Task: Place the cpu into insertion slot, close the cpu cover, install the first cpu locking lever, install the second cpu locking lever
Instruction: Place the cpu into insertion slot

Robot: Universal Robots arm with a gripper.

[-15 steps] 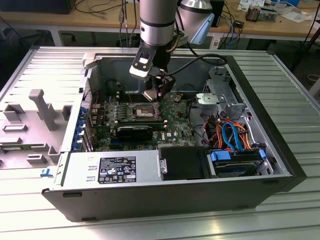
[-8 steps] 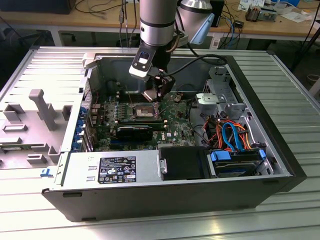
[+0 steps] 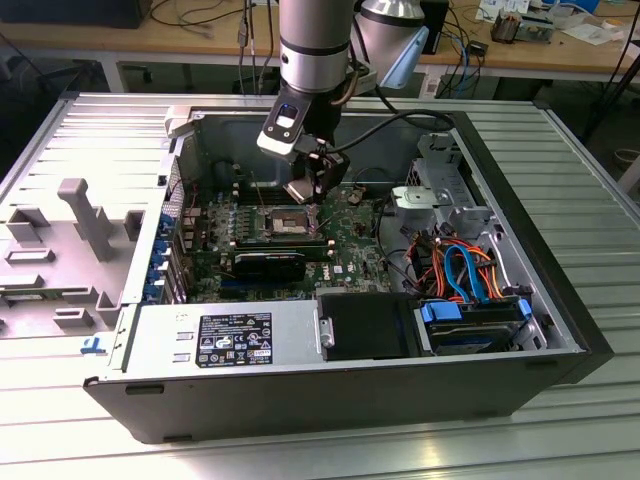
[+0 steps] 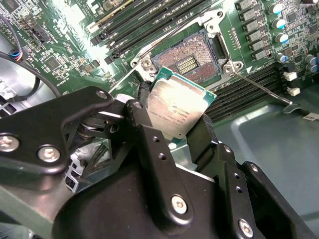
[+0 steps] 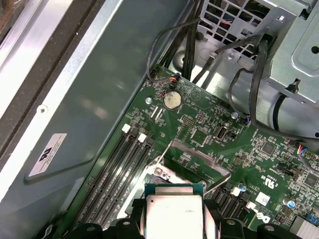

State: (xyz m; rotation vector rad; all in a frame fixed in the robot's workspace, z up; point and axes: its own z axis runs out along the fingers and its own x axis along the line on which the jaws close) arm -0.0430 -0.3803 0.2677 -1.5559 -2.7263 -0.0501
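Cpu (image 4: 179, 104) comes first in this job, and everything is arranged for it. On the desk (image 3: 600, 420) the computer case (image 3: 300, 405) lies on its side, open, so the green board (image 3: 350, 240) faces upward and I can reach it from above. My hand (image 4: 172, 117) is clenched on two edges of the cpu, holding it tilted just above the insertion slot (image 4: 192, 55), not yet seated. The cpu cover (image 5: 199, 157) stands swung up, I judge to keep the slot's contacts clear beneath the cpu.
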